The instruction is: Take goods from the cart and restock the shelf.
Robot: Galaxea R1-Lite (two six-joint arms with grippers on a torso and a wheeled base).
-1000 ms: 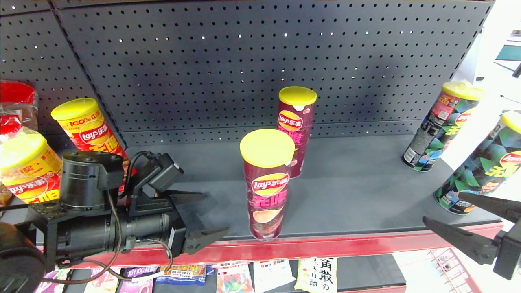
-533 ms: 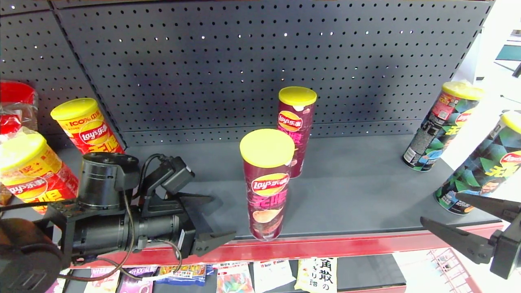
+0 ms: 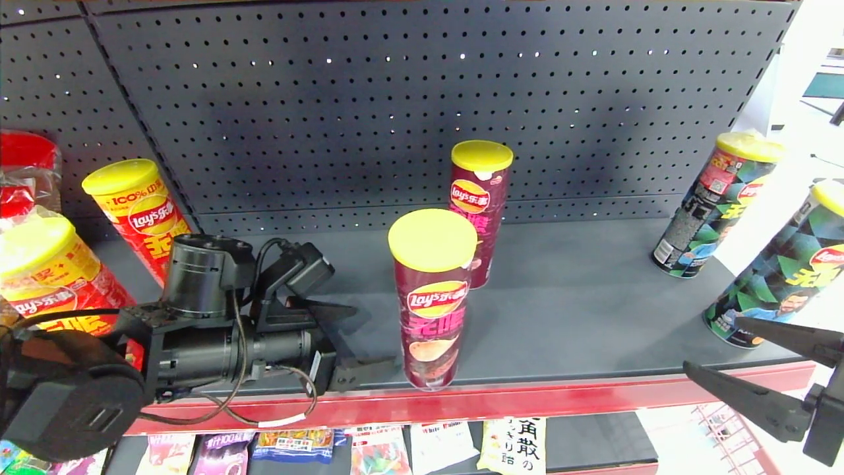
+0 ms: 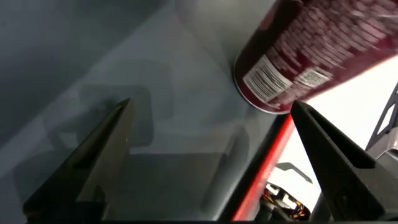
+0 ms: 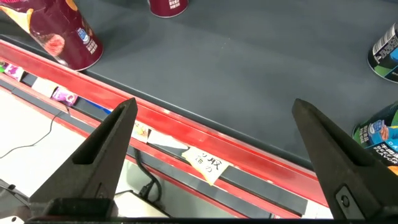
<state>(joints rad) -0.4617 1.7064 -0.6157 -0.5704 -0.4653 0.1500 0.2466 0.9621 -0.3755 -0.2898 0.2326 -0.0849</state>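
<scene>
Maroon can [image 3: 432, 310] stands by red shelf edge [image 3: 560, 396], left claw [image 3: 372, 335] seemingly clear.

We see a round red-and-yellow logo above pink characters on the front maroon can [image 3: 432, 310] and on the rear maroon can [image 3: 479, 211]. The same logo sits with yellow characters on the far red can [image 3: 142, 211] and the near red can [image 3: 49, 284]. It also marks the far patterned can [image 3: 722, 204], which bears a square code, and the near patterned can [image 3: 784, 277]. A barcode [image 4: 268, 78] stands on the front maroon can. A white packet [image 3: 521, 448] below carries black characters.
</scene>
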